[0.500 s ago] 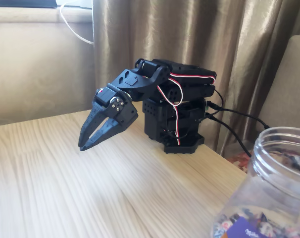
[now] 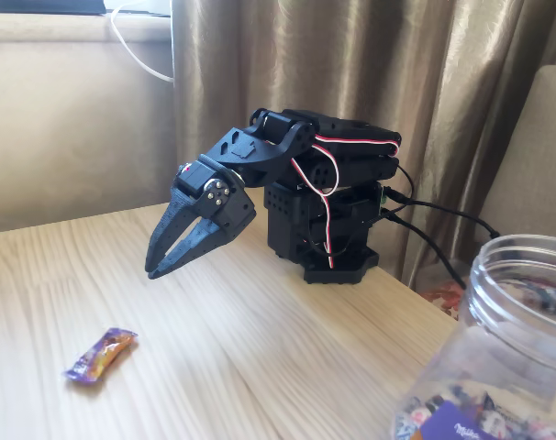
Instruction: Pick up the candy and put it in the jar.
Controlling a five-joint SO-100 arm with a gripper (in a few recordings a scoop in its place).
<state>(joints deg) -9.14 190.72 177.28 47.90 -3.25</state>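
Note:
The candy (image 2: 101, 355), a small purple-wrapped sweet with an orange-gold middle, lies flat on the wooden table at the lower left of the fixed view. My black gripper (image 2: 156, 270) hangs above the table, up and to the right of the candy, well apart from it. Its two fingers point down-left, their tips together with nothing between them. The arm is folded back over its base (image 2: 326, 240). The clear jar (image 2: 498, 357) stands at the lower right with its wide ribbed mouth uncovered; colourful sweets and a purple label show through its wall.
The wooden table (image 2: 260, 367) stretches from the candy to the jar. Brown curtains (image 2: 351, 73) hang behind the arm. Black cables (image 2: 439, 229) run from the base toward the right. A beige wall with a white cord is at the back left.
The candy has appeared on the table at the lower left, where the wood was bare before. The arm and gripper have not moved.

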